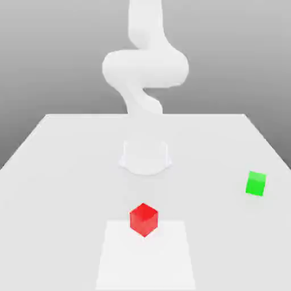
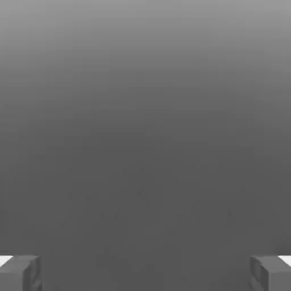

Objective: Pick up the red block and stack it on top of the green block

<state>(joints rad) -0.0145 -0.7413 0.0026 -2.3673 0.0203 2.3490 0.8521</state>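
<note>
Red block point(image 1: 143, 219) rests on white table point(image 1: 68, 165), green block point(image 1: 256, 183) well apart at its 2 o'clock; gripper point(image 2: 145, 273) fingers point(image 2: 20, 271) spread wide, holding nothing.

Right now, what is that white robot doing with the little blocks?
Nothing is being held yet. The white robot arm rises from its base at the back of the table. The red block sits alone near the front, and the green block sits apart from it, toward the exterior view's right. The gripper is open, its fingers spread wide with nothing between them. The stacking has not started.
</note>
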